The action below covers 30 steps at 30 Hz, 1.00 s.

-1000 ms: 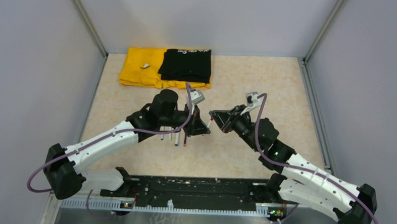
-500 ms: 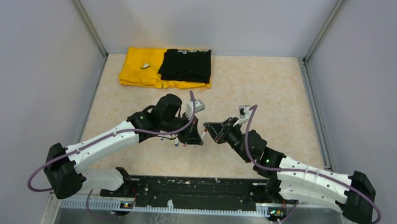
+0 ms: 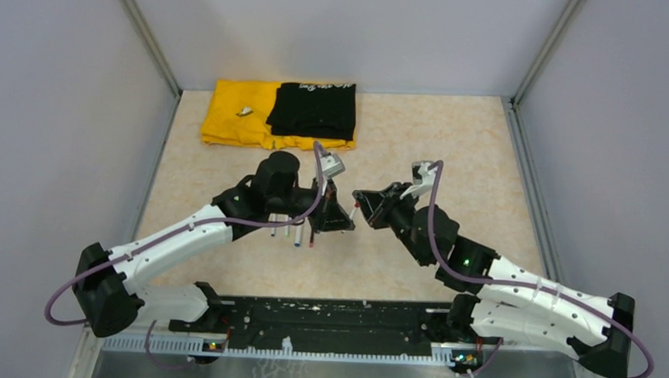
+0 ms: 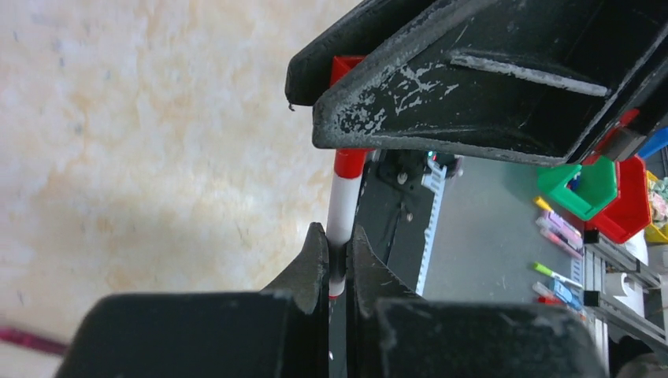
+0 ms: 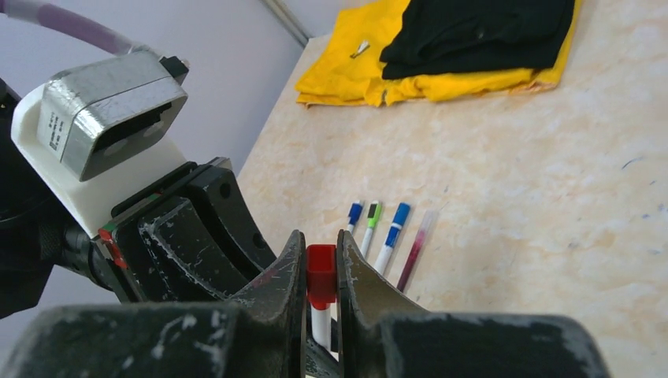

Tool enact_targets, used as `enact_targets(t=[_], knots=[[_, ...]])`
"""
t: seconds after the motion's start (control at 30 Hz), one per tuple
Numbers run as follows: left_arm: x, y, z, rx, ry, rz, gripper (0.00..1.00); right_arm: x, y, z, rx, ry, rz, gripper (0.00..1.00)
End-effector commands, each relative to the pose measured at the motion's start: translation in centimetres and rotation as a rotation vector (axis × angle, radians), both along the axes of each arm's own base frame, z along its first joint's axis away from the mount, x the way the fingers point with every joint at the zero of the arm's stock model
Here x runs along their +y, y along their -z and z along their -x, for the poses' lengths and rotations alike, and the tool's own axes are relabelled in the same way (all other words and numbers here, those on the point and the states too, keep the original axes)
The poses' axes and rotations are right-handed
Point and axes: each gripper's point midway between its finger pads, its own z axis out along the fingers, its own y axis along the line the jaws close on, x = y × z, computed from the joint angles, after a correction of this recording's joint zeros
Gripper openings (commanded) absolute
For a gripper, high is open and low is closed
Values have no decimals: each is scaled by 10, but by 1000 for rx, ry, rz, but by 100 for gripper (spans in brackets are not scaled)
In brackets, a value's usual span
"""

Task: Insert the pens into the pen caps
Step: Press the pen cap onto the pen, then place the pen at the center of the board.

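Since the pen (image 4: 342, 206) looks light, stiff & prob. slick, left fingers (image 4: 314, 264) clamp its barrel mid-air over the counter (image 3: 452, 143) while right fingers (image 5: 283, 276) squeeze the tiny rigid red cap (image 5: 321, 266) at its tip.

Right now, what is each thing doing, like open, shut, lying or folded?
Red pen: held up, white barrel clamped.
Red cap: held, looks seated on the red pen's end.
Left gripper: jaws shut on the red pen.
Right gripper: jaws shut on the red cap.
Other four pens: lying flat, side by side on the table.
Yellow cloth: folded flat.
Black cloth: folded, lying on the yellow cloth.
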Motion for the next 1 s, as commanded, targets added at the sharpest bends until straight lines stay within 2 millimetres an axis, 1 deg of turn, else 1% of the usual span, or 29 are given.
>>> enact_targets(t=[0.0,0.07,0.17,0.27,0.33,0.43,0.5,0.53,0.67,0.7,0.8,0.87,0.97], knots=[[-5,-149,-51,-405,-149,455,0,11,28,43,42,-251,301,5],[-4,-143,-48,-400,-141,442,0,7,-6,28,-41,-195,303,12],[-2,-135,-45,-400,-125,415,0,0,-57,12,-153,-118,277,20],[0,-129,-44,-400,-123,392,0,-17,-103,-1,-242,-9,221,27],[1,-127,-42,-400,-119,388,0,-31,-129,-5,-297,59,167,31],[1,-125,-40,-396,-114,387,0,-45,-156,-6,-365,116,96,38],[3,-126,-38,-398,-109,391,0,-50,-163,-2,-391,113,69,40],[3,-127,-36,-398,-100,395,0,-52,-163,-1,-399,112,65,40],[2,-137,-21,-412,-26,435,0,-63,-135,-2,-366,141,117,41],[1,-140,-15,-411,7,446,0,-64,-125,-3,-351,143,139,41],[0,-149,-4,-411,64,485,0,-69,-105,-2,-319,149,161,41],[0,-155,2,-410,90,508,0,-71,-94,-2,-297,154,168,41],[0,-159,6,-419,114,521,0,-73,-84,-2,-281,160,172,41]])
